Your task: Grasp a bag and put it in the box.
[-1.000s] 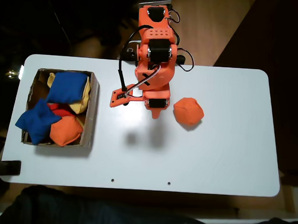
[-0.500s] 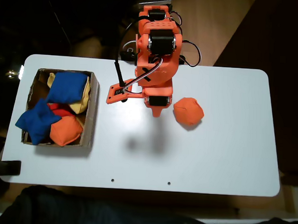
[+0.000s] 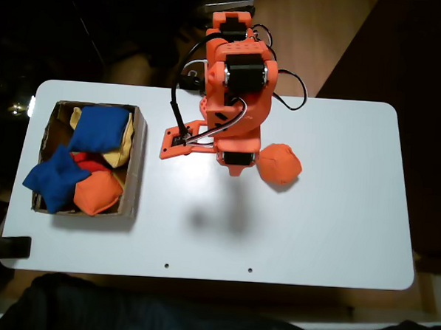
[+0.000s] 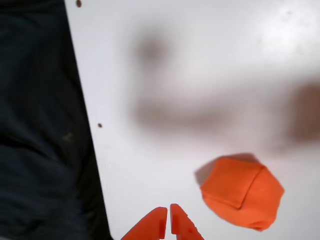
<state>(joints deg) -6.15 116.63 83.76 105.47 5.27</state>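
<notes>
Bag [image 4: 242, 192] lies on the white counter [image 4: 200, 75], just right of the jaws in the wrist view, untouched. Both orange tips are pressed together, empty. Box [image 3: 136, 160] sits well apart.

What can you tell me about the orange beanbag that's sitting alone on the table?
The soft, roundish orange fabric beanbag lies flat on the white table, outside the brown cardboard box. The wrist view shows a stitched seam and a folded panel across it. Nothing grips it; the orange gripper is beside it, fingertips together.
</notes>
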